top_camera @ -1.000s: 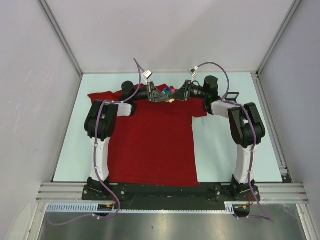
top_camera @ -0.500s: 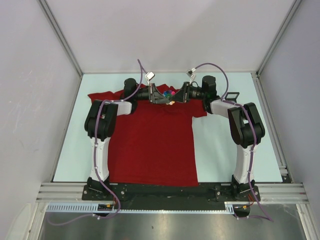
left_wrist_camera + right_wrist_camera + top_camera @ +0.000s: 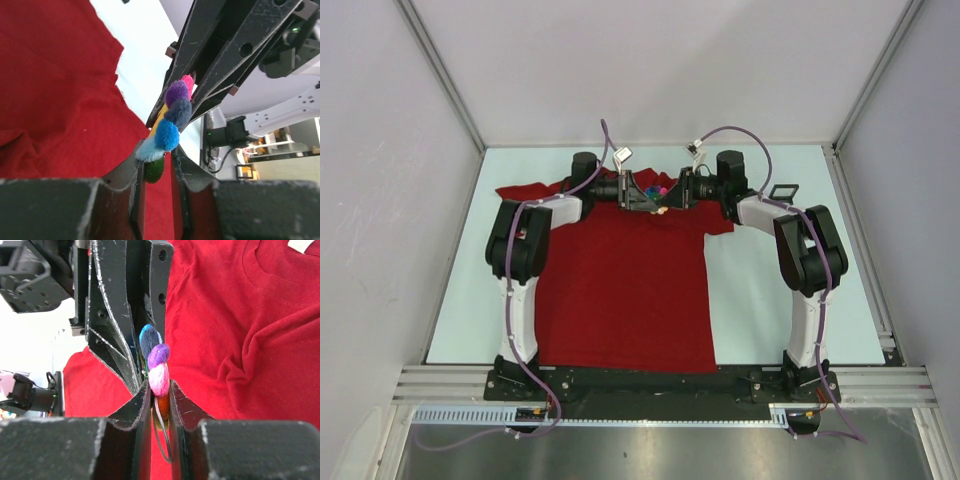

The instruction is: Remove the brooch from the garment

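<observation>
The brooch (image 3: 660, 189), a cluster of fuzzy coloured balls, is held between my two grippers over the collar end of the dark-red garment (image 3: 620, 290). My left gripper (image 3: 156, 161) is shut on its green and light-blue balls (image 3: 159, 145). From the opposite side, my right gripper (image 3: 159, 391) is shut on its pink and orange balls (image 3: 159, 375). A thin dark loop (image 3: 163, 440) hangs between the right jaws. The frames do not show whether the brooch still touches the cloth. The garment's white neck label (image 3: 300, 245) shows in the right wrist view.
The garment lies flat on the pale table (image 3: 770, 300), its hem near the arm bases. A small black frame-like object (image 3: 782, 190) sits on the table right of the right wrist. Grey walls (image 3: 380, 200) enclose the table on three sides.
Both wrists have shifted slightly, both grippers coming down a little. The brooch stays held between them and neither grip has changed.
</observation>
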Available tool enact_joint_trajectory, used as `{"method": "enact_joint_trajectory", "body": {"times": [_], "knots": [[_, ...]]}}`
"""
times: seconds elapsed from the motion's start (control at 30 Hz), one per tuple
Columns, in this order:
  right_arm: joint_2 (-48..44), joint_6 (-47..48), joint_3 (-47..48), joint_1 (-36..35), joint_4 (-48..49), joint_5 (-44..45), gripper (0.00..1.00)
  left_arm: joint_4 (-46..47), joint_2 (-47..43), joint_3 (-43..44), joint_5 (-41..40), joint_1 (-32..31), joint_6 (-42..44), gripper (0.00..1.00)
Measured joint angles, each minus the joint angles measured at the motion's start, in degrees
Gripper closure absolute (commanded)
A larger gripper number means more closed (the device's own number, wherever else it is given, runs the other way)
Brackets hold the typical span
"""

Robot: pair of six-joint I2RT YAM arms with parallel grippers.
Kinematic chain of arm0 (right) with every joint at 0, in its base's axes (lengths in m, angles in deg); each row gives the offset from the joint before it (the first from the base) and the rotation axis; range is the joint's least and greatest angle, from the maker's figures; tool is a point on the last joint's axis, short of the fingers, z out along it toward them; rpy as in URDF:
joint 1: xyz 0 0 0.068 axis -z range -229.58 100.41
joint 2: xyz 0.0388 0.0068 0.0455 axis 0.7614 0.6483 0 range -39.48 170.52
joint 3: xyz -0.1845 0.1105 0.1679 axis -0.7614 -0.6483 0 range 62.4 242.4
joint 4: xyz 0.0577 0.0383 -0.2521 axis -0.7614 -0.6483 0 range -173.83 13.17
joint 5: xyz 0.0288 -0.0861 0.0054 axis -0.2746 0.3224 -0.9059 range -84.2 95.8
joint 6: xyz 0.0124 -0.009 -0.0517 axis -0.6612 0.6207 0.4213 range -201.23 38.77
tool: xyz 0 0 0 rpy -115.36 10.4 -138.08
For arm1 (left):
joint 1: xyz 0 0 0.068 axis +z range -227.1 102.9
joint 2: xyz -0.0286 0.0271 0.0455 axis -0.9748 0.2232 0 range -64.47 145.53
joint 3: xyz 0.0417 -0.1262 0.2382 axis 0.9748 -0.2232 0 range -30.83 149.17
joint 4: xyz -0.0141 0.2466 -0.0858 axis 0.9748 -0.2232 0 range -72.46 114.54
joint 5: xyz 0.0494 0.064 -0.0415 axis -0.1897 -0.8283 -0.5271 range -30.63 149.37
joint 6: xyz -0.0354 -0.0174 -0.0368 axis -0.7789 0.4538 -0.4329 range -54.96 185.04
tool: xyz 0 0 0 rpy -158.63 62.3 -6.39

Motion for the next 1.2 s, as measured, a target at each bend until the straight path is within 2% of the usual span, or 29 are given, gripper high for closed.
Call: {"method": "enact_joint_trajectory", "body": {"times": [0.4, 0.57, 0.87, 0.97, 1.2], "knots": [[0.0, 3.58, 1.88, -0.92, -2.69, 1.25, 1.0, -14.62, -3.85, 1.73, -5.11, -0.02, 12.48, 0.9], [0.0, 4.02, 1.88, -1.09, -3.89, 1.99, 1.0, -16.55, -3.85, 1.79, -6.03, -0.17, 13.86, 0.81], [0.0, 1.84, 1.68, -1.05, -2.27, 2.62, 1.0, -14.1, -4.39, 0.83, -7.08, -0.22, 13.38, 0.68], [0.0, 0.04, 1.07, -1.03, -0.31, 2.8, 1.0, -11.82, -4.61, 0.02, -7.28, -0.22, 12.76, 0.61], [0.0, -2.47, 0.61, -1.22, 2.01, 2.62, 1.0, -5.73, -5.38, -2.47, -7.02, -0.33, 9.53, 0.55]]}}
